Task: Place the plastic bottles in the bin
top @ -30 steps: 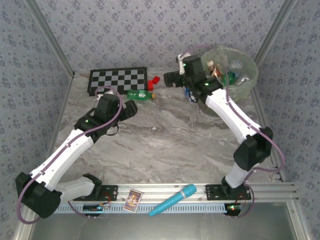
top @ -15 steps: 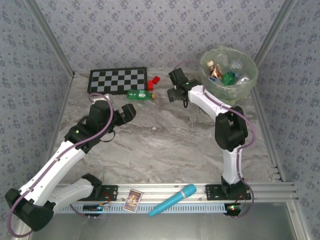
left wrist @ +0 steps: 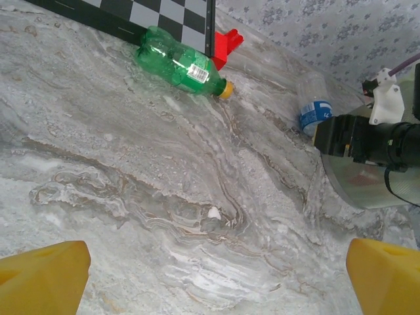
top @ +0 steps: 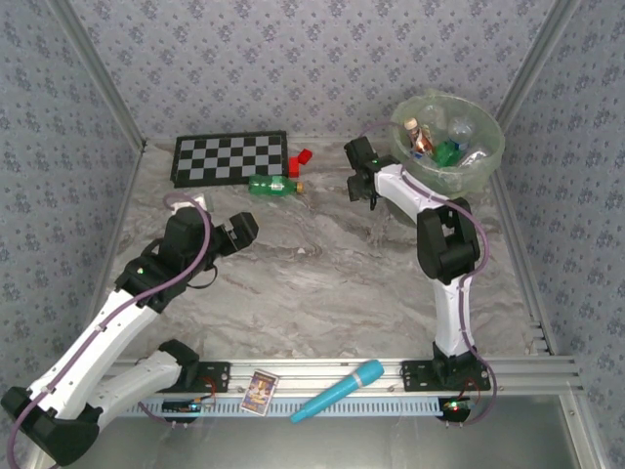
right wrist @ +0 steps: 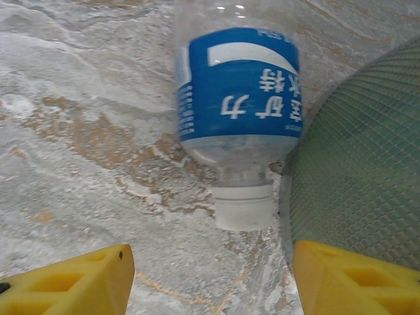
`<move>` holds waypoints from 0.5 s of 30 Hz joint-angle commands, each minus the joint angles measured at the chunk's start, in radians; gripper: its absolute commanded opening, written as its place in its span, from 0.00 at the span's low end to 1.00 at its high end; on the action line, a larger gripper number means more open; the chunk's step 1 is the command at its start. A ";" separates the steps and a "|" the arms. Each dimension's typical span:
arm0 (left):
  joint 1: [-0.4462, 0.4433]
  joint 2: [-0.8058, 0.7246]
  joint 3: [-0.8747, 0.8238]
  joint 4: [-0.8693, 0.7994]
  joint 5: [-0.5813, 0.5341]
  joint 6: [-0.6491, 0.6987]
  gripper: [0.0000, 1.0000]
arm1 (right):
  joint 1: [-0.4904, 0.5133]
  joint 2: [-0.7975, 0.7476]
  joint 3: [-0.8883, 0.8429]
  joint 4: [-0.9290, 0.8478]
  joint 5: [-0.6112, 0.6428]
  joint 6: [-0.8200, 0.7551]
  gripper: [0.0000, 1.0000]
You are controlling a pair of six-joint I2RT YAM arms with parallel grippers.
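Grey marbled tabletop (right wrist: 79, 98) carries 1 clear, blue-labelled plastic bottle (right wrist: 239, 98) just ahead of my right gripper (right wrist: 210, 281), cap towards me, beside the translucent green bin (right wrist: 367, 177), so my jaws stand apart, empty, to straddle it.

The bench (left wrist: 164, 197) under me is showing a grey marble-look finish, smooth with a soft sheen. The green bottle (left wrist: 180, 62) is gleaming as thin glossy plastic, its white label looking duller. The clear bottle (right wrist: 237, 151) in front of my right jaws is reading as thin see-through plastic. A smooth blue label (right wrist: 239, 85) is wrapping it, and its white cap (right wrist: 244, 207) is looking like matt plastic. The bin (right wrist: 367, 184) is presenting a translucent plastic wall with a fine mesh-like texture. The red block (left wrist: 226, 46) is shining as hard plastic. The checkerboard (top: 229, 158) is appearing flat and matt. My left jaws and right jaws are both showing matt yellow plastic. The rail (top: 342, 369) is glinting as pale metal.
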 commanded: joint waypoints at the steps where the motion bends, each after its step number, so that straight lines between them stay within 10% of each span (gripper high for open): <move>1: -0.006 -0.026 0.003 -0.032 -0.025 0.021 1.00 | -0.020 0.033 0.026 0.002 0.012 0.011 0.65; 15: -0.004 -0.079 0.003 -0.056 -0.050 0.008 1.00 | -0.044 0.142 0.078 0.023 0.044 -0.006 0.61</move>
